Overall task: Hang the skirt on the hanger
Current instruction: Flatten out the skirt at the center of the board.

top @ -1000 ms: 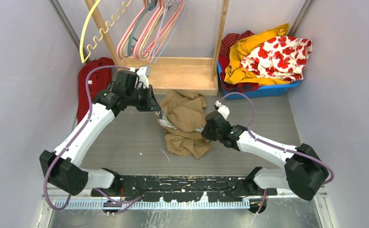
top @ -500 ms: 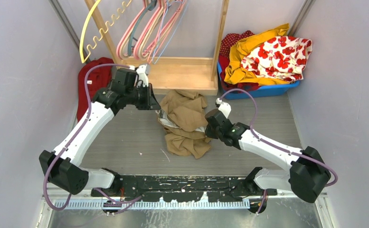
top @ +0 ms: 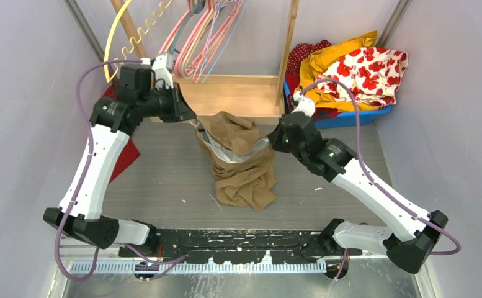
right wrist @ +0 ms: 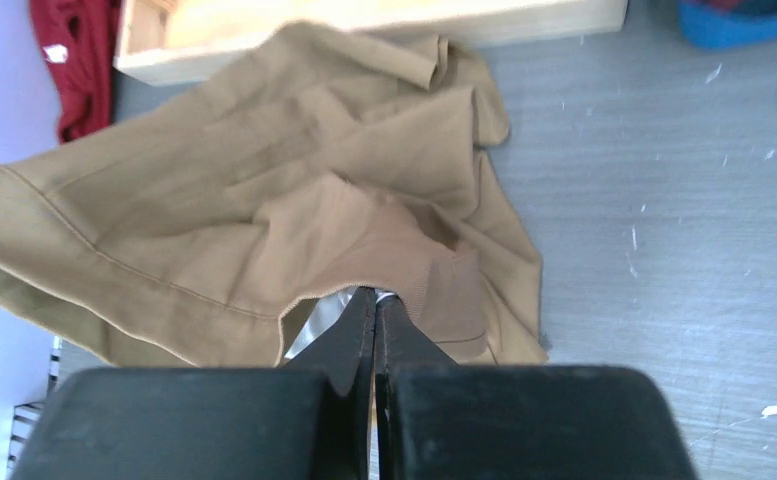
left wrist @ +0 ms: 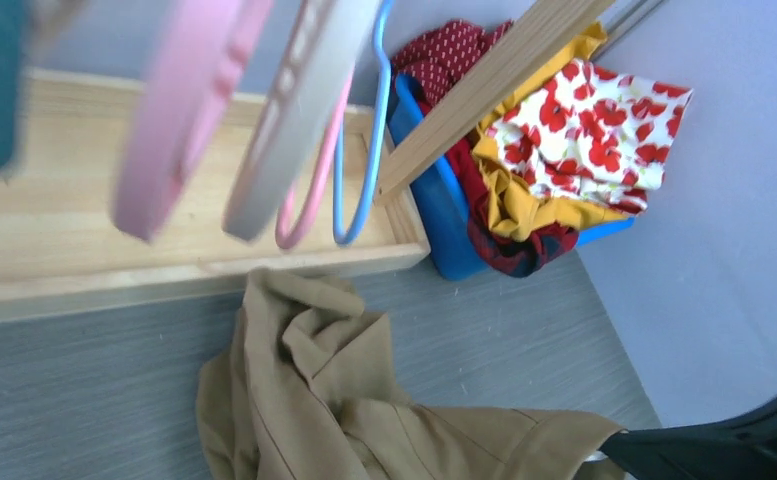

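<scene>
The tan skirt [top: 243,162] hangs stretched between the two arms, just in front of the wooden rack [top: 238,98]. Its upper edge is raised and its lower folds appear to rest in a heap on the grey table [top: 157,180]. The right gripper [right wrist: 374,300] is pinched fully shut on a fold of the skirt near the pale lining, its two black fingers [right wrist: 349,338] pressed together with fabric bunched at their tips. The left gripper [top: 188,117] is closed at the skirt's upper left corner and, from the top view, seems to hold that edge; its own wrist camera does not show the fingers, but does show the skirt below it, among other things. Grey table surface shows on both sides of the skirt and toward the arm bases, with plain walls [top: 21,124] close on the left and right. The rack's base lies just behind the skirt, and pink, grey, blue and teal hangers [top: 195,34] hang above it beside a yellow hanger [top: 115,43]. A red garment [top: 121,162] lies against the left wall, partly behind the left arm. At the back right, a blue bin [top: 350,118] holds a yellow garment [top: 325,71], a white cloth with red flowers [top: 368,71] and a red dotted cloth [top: 305,53], piled above its rim.
</scene>
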### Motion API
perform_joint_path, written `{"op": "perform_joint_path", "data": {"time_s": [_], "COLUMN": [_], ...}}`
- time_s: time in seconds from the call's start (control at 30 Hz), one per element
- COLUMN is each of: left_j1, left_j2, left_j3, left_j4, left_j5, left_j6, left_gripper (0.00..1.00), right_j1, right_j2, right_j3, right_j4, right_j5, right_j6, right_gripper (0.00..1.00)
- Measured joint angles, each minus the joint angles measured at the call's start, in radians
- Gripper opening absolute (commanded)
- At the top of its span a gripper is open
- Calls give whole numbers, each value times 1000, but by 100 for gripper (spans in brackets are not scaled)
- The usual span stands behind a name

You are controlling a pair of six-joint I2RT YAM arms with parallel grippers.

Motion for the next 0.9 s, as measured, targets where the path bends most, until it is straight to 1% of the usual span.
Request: {"op": "perform_joint_path", "data": {"time_s": [0.1, 0.2, 0.37, 0.47, 0.57, 0.63, 0.8, 0.9], "left_j1": [35, 76, 146, 180, 213, 234, 264, 282], "left_j2": [24, 62, 154, 198, 201, 202, 198, 206], "left_j3": [107, 247, 536, 667, 689, 689, 648, 650], "left_j4": [-52, -109, -206, -225, -226, -227, -181, -151], "left_j5": [19, 41, 83, 103, 132, 147, 176, 191], "left_j6": [4, 4, 3, -4, -22, -34, -65, -84], "left_gripper": [0, 0, 0, 0, 0, 0, 0, 0], "right_j1": [-2, -13, -60, -96, -131, -152, -209, -248], "right_j2": [6, 24, 112, 178, 232, 257, 274, 288], "right_j3": [133, 262, 515, 663, 776, 822, 839, 839], "right_j4": [-60, -109, -191, -227, -254, -258, -256, -232], "right_j5": [15, 20, 13, -18, -67, -102, -179, -217], "right_j6": [-35, -73, -131, -152, -156, -155, -129, -108], "right_gripper": [1, 1, 1, 1, 1, 1, 1, 1]}}
